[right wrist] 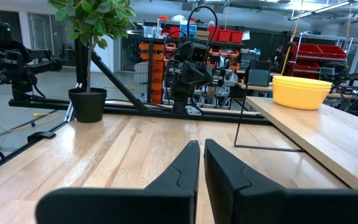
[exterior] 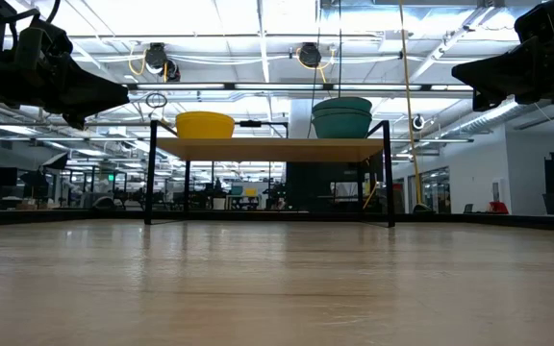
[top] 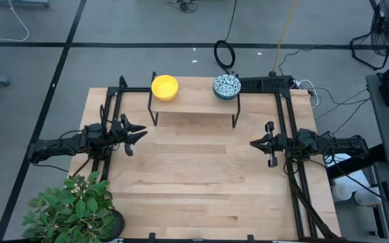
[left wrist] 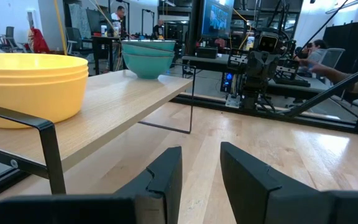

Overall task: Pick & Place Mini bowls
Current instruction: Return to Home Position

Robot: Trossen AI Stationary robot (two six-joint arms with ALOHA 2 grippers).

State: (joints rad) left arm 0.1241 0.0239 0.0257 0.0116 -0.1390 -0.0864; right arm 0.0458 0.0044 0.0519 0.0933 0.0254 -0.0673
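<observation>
A stack of plain yellow mini bowls (top: 165, 87) (exterior: 205, 124) (left wrist: 30, 84) (right wrist: 301, 91) and a stack of blue-green patterned mini bowls (top: 226, 86) (exterior: 342, 117) (left wrist: 148, 56) stand on a small wooden shelf (top: 194, 102) with black legs at the table's far side. How many bowls each stack holds I cannot tell. My left gripper (top: 143, 132) (left wrist: 201, 152) hovers open over the table's left part, pointing right, near the shelf's left legs. My right gripper (top: 252, 143) (right wrist: 201, 144) hovers shut over the right part, pointing left. Neither touches anything.
A potted plant (top: 73, 209) (right wrist: 92, 37) stands at the table's near left corner. Black metal rails (top: 286, 115) run along the left and right sides. Bare wooden tabletop (top: 194, 175) lies between the arms and toward the near edge.
</observation>
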